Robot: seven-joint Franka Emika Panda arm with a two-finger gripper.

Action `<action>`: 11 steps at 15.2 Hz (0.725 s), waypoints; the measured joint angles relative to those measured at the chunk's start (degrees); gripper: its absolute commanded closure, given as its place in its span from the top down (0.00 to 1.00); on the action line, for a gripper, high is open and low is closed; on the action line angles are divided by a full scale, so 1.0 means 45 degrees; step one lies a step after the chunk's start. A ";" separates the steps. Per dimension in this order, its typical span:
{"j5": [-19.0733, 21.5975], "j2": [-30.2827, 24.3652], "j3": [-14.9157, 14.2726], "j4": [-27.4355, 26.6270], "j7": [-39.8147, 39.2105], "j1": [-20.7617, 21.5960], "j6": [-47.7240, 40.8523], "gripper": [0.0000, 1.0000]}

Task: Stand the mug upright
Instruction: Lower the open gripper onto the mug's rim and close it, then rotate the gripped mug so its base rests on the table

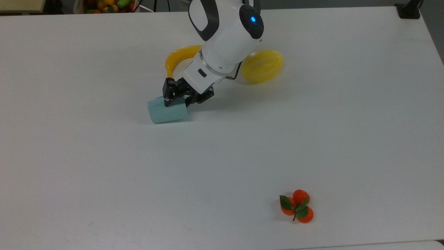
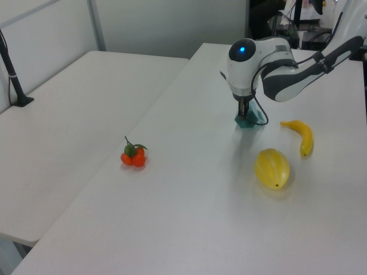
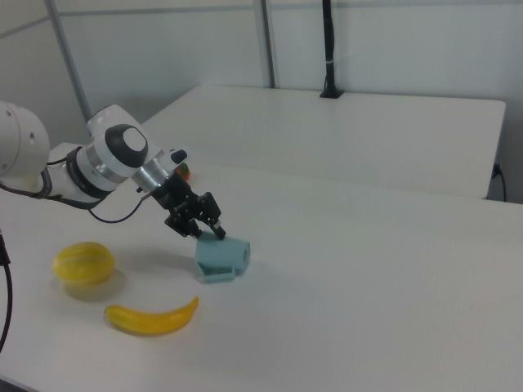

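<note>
A pale teal mug (image 1: 167, 113) lies on its side on the white table (image 1: 222, 156), wider end toward the top view's right. My gripper (image 1: 178, 102) points down onto that wider end, its black fingers closing on the mug's upper wall near the rim. In the right view the gripper (image 3: 212, 231) is closing at the top edge of the mug (image 3: 222, 260). In the left view the gripper (image 2: 245, 111) comes straight down onto the mug (image 2: 249, 121), which the arm partly hides.
A yellow banana (image 1: 176, 57) and a yellow melon (image 1: 263, 66) lie on either side of the arm. A cluster of small tomatoes (image 1: 297, 206) sits far off near the table's front edge. A second white table (image 2: 63, 114) adjoins in the left view.
</note>
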 measured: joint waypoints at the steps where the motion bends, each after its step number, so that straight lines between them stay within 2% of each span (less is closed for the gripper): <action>1: -0.0129 0.0001 -0.0002 0.0015 0.0000 -0.0078 0.0020 0.00; 3: -0.0411 -0.0095 -0.0004 0.0162 0.0011 -0.0202 0.0020 0.00; 6: -0.0276 -0.0270 0.0009 0.0260 0.0017 -0.0354 0.0022 0.00; 8: 0.0237 -0.0294 0.0010 0.0307 0.0099 -0.0493 0.0141 0.00; 11: 0.1478 -0.0416 0.0007 0.0356 0.0101 -0.0887 0.0731 0.00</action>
